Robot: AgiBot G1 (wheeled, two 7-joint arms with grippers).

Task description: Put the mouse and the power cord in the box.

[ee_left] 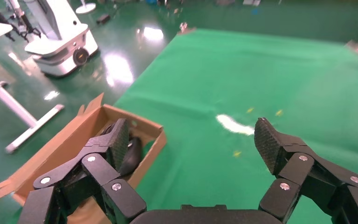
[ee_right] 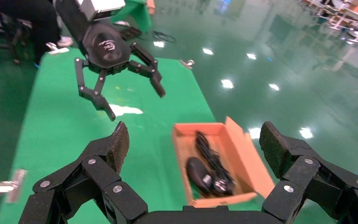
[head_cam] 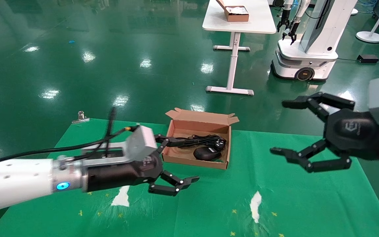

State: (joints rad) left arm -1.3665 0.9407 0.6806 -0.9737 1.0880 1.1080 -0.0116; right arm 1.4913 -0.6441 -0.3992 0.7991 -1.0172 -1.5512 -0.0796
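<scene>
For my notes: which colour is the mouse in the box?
Black, with a pale label patch: the mouse shows best in the head view.

Bright, even overhead light with glare on the floor

White ceiling-lamp reflections dot the glossy green floor [head_cam: 87, 56]; shadows on the tabletop [head_cam: 275, 197] are faint. The left arm [head_cam: 18, 179] shows motion blur in the head view, and wrist-view edges look soft and stretched.
</scene>
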